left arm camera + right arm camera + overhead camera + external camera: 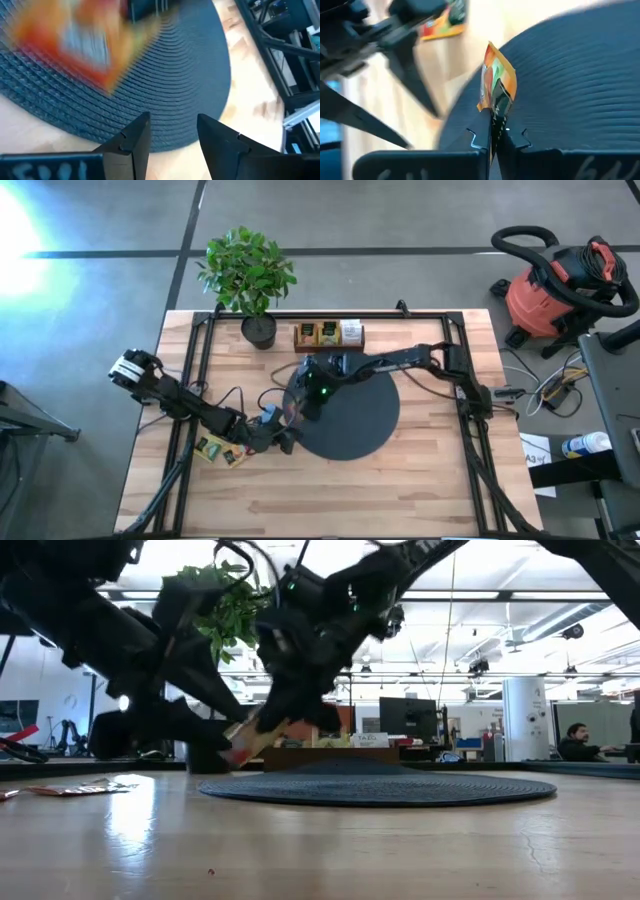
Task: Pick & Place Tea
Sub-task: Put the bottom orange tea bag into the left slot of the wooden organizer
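The right gripper reaches in low over the near-left edge of the black mat, fingers clamped on one orange sachet standing on edge above the mat. The left gripper hovers just off that same edge, fingers apart and empty. Two more sachets lie on the desk left of the mat.

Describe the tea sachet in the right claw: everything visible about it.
The orange sachet is a small, flat paper packet printed with green and white, slightly creased. It stands on edge, pinched at its lower edge by the shut right claw, above the black disc at its rim. Nothing else touches it.
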### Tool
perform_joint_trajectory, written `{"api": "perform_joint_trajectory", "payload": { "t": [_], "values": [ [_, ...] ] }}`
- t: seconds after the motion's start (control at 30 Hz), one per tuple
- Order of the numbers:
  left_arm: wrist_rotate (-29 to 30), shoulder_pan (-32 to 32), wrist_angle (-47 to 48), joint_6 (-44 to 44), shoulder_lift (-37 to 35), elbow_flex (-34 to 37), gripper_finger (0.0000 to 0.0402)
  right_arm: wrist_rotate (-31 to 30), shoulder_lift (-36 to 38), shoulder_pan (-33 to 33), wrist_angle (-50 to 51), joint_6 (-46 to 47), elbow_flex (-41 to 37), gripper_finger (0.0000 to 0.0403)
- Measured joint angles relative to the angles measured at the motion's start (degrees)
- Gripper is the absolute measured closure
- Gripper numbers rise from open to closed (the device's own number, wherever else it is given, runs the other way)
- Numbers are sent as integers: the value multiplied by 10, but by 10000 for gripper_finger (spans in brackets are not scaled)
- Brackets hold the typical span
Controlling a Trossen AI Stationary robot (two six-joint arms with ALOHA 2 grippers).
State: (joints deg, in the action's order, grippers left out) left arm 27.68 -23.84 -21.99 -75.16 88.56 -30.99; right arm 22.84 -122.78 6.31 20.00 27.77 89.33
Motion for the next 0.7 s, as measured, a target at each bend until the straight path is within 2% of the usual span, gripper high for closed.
{"api": "perform_joint_trajectory", "payload": {
  "t": [0.17, 0.27, 0.37, 0.47, 0.53, 0.7],
  "values": [
    [21, 0, 44, 7, -41, 2, 265, -112, 53, 43, 132, -153, 41, 394],
    [44, -1, 57, 16, -61, 2, 265, -168, 72, 81, 178, -227, 70, 394],
    [69, 0, 60, 18, -73, 2, 265, -170, 75, 126, 186, -305, 103, 394],
    [92, 0, 60, 17, -80, 2, 265, -170, 68, 167, 152, -402, 126, 394],
    [104, 0, 56, 17, -83, 2, 265, -167, 55, 190, 147, -434, 148, 395],
    [123, 3, 51, 12, -83, 1, 265, -150, -23, 223, 235, -492, 240, 395]
  ]
}}
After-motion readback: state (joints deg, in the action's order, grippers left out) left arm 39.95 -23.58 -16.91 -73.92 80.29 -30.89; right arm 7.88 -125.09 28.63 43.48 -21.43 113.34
